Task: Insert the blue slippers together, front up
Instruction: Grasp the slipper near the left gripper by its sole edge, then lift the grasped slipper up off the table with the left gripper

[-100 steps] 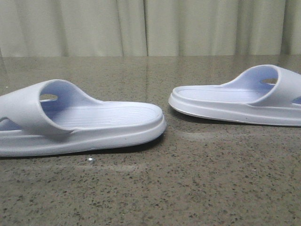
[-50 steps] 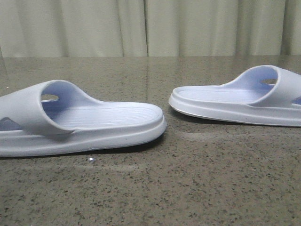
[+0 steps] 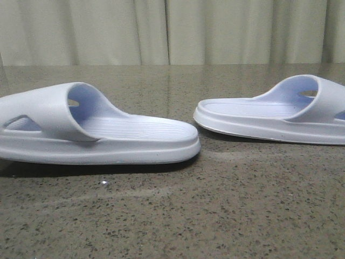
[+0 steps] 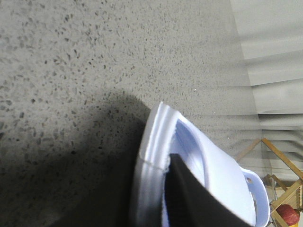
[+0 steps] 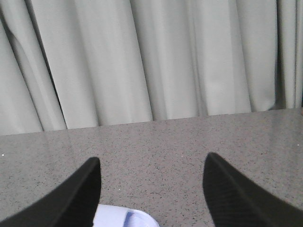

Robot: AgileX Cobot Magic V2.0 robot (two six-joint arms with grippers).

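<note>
Two pale blue slippers lie on the speckled stone table, heels pointing toward each other. The left slipper [image 3: 108, 137] has its strap at the left and casts a broad shadow beneath it. My left gripper [image 4: 156, 163] is shut on the toe rim of this slipper [image 4: 152, 142]; one black finger [image 4: 189, 194] presses on the footbed, and the other is hidden behind the sole. The right slipper [image 3: 269, 116] rests flat. My right gripper [image 5: 151, 163] is open above one end of that slipper [image 5: 125, 218], not touching it. Neither gripper shows in the front view.
A pale curtain [image 3: 172, 32] hangs behind the table's far edge. A wooden frame [image 4: 279, 156] and a red object [image 4: 289, 215] stand beyond the table in the left wrist view. Bare stone [image 3: 194, 216] lies in front of both slippers.
The left slipper has shifted to the right and turned, its strap end coming further into view and a wider shadow showing under it. The right slipper has not moved.
</note>
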